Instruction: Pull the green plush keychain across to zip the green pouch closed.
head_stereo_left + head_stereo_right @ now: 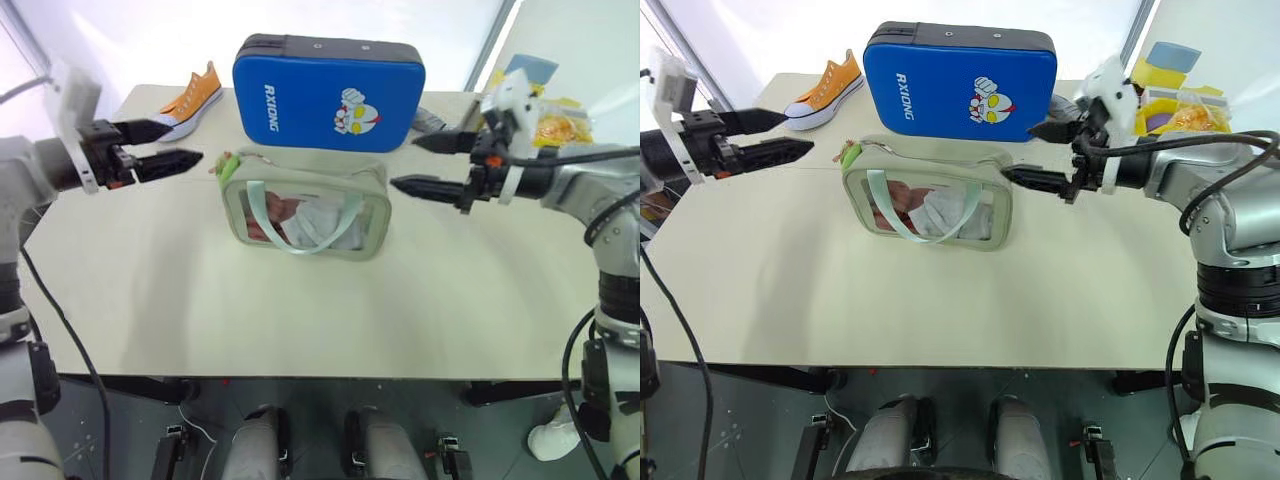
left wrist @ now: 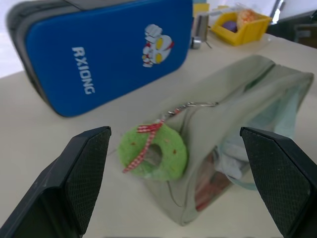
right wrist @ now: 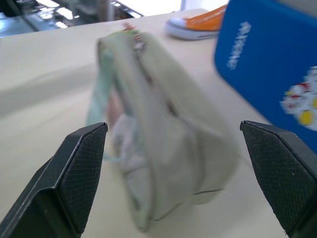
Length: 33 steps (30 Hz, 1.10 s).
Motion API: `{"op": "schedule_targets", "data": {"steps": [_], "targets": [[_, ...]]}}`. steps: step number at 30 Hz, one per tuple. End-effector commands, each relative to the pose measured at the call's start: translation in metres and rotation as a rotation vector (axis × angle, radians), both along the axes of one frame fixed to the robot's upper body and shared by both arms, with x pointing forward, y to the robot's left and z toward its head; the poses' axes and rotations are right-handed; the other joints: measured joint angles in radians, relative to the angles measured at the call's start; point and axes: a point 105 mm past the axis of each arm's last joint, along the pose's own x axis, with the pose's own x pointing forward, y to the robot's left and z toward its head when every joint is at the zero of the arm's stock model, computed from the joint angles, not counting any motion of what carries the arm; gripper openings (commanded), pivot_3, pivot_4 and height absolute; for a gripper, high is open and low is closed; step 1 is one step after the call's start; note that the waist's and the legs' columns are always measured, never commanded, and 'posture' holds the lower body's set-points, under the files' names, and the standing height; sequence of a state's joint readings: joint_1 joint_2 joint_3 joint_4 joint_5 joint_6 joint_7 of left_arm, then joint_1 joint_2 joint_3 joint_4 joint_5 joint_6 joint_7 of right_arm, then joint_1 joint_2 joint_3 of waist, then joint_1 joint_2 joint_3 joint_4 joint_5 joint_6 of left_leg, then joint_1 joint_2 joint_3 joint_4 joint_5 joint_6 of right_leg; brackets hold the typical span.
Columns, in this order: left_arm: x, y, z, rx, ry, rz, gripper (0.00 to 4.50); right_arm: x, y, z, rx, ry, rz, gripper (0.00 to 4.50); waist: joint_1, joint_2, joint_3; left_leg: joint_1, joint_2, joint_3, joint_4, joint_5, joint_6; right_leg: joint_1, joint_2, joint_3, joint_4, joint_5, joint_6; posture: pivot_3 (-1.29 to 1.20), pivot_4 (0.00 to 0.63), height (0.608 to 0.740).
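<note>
Between open pincers (image 1: 172,146) (image 1: 420,164), green pouch (image 1: 305,210)

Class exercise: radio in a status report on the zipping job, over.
Left gripper and right gripper open, flanking green pouch, touching nothing. Green plush keychain hangs at pouch's left end. Blue case behind; path clear.

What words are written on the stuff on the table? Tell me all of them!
"RXIONG": white letters on the blue padded case, beside a cartoon figure.
The green pouch, the green plush keychain and the orange sneaker show no readable text.
</note>
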<state>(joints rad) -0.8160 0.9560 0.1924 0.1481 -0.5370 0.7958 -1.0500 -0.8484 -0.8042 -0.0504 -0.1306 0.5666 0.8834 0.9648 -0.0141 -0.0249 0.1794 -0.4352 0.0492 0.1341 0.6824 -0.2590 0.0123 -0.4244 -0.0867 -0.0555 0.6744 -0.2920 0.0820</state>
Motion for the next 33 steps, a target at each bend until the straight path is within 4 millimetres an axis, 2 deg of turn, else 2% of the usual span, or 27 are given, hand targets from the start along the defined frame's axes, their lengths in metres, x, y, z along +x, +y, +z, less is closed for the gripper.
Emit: {"op": "schedule_targets", "data": {"steps": [1, 5, 8, 10, 13, 15, 18, 21, 27, 28, 33], "targets": [[-0.004, 0.003, 0.012, 0.036, -0.062, 0.013, 4.46, -0.007, 0.007, 0.022, -0.003, -0.069, 0.034, 4.47, 0.000, 0.000, 0.000, 0.000, 0.000, 0.000, 0.000, 0.000, -0.001, -0.001, 0.000, 0.000, 0.000, 0.000, 0.000, 0.00, 0.150, 0.740], [-0.003, 0.003, 0.016, 0.010, -0.077, 0.030, 4.46, -0.005, 0.007, 0.021, -0.027, -0.077, 0.017, 4.47, 0.000, 0.000, 0.000, -0.003, 0.000, 0.000, 0.000, 0.001, -0.002, -0.004, 0.000, 0.000, 0.000, 0.000, 0.000, 0.00, 0.150, 0.740], [-0.009, -0.003, 0.019, 0.044, -0.085, -0.004, 4.46, -0.009, 0.019, 0.027, -0.015, -0.082, 0.070, 4.47, -0.001, 0.000, 0.000, -0.005, 0.000, 0.000, 0.001, 0.001, -0.002, -0.005, 0.000, 0.000, 0.000, 0.000, 0.000, 0.00, 0.150, 0.740], [-0.015, -0.016, 0.023, 0.057, -0.094, -0.055, 4.46, -0.010, 0.031, 0.028, -0.017, -0.096, 0.113, 4.47, -0.001, 0.000, 0.000, -0.006, 0.000, 0.000, 0.001, 0.001, -0.002, -0.006, 0.000, 0.000, 0.000, 0.000, 0.000, 0.00, 0.150, 0.740], [-0.024, -0.041, 0.022, 0.076, -0.106, -0.153, 4.46, -0.001, 0.042, 0.008, -0.072, -0.105, 0.134, 4.47, -0.001, 0.000, 0.000, -0.006, 0.000, 0.000, 0.001, 0.001, -0.002, -0.006, 0.000, 0.000, 0.000, 0.000, 0.000, 0.00, 0.150, 0.740], [-0.025, -0.049, 0.019, 0.103, -0.111, -0.167, 4.46, 0.005, 0.044, -0.009, -0.153, -0.126, 0.136, 4.47, 0.000, 0.000, 0.000, -0.006, 0.000, 0.000, 0.001, 0.001, -0.002, -0.005, 0.000, 0.000, 0.000, 0.000, 0.000, 0.00, 0.150, 0.740], [-0.032, -0.058, 0.015, 0.111, -0.101, -0.209, 4.46, 0.005, 0.045, -0.018, -0.204, -0.141, 0.172, 4.47, 0.002, 0.000, 0.000, -0.006, -0.001, 0.000, 0.001, 0.001, -0.002, -0.005, 0.000, 0.000, 0.000, 0.000, 0.000, 0.00, 0.150, 0.740], [-0.034, -0.062, 0.004, 0.134, -0.094, -0.212, 4.50, 0.010, 0.039, -0.031, -0.280, -0.160, 0.180, 3.62, 0.000, 0.000, 0.000, -0.006, -0.001, 0.000, 0.001, 0.001, -0.002, -0.005, 0.000, 0.000, 0.000, 0.000, 0.001, 0.00, 0.150, 0.740], [-0.036, -0.057, -0.001, 0.142, -0.093, -0.182, 4.50, 0.012, 0.037, -0.033, -0.350, -0.210, 0.206, 0.45, -0.002, 0.000, 0.000, -0.006, 0.000, -0.001, 0.001, 0.002, -0.002, -0.005, 0.001, 0.000, 0.001, 0.000, 0.001, 0.00, 0.150, 0.740], [-0.034, -0.054, -0.001, 0.133, -0.095, -0.163, 4.50, 0.014, 0.032, -0.031, -0.360, -0.224, 0.195, 0.05, -0.001, 0.000, 0.000, -0.006, 0.000, -0.001, 0.002, 0.002, -0.003, -0.005, 0.001, 0.000, 0.001, 0.000, 0.001, 0.00, 0.150, 0.740], [-0.035, -0.053, -0.001, 0.122, -0.098, -0.148, 4.50, 0.022, 0.011, -0.026, -0.403, -0.260, 0.157, 0.05, 0.004, 0.000, 0.000, -0.006, 0.000, -0.001, 0.002, 0.002, -0.003, -0.005, 0.001, 0.000, 0.001, 0.000, 0.001, 0.00, 0.150, 0.740]]}}
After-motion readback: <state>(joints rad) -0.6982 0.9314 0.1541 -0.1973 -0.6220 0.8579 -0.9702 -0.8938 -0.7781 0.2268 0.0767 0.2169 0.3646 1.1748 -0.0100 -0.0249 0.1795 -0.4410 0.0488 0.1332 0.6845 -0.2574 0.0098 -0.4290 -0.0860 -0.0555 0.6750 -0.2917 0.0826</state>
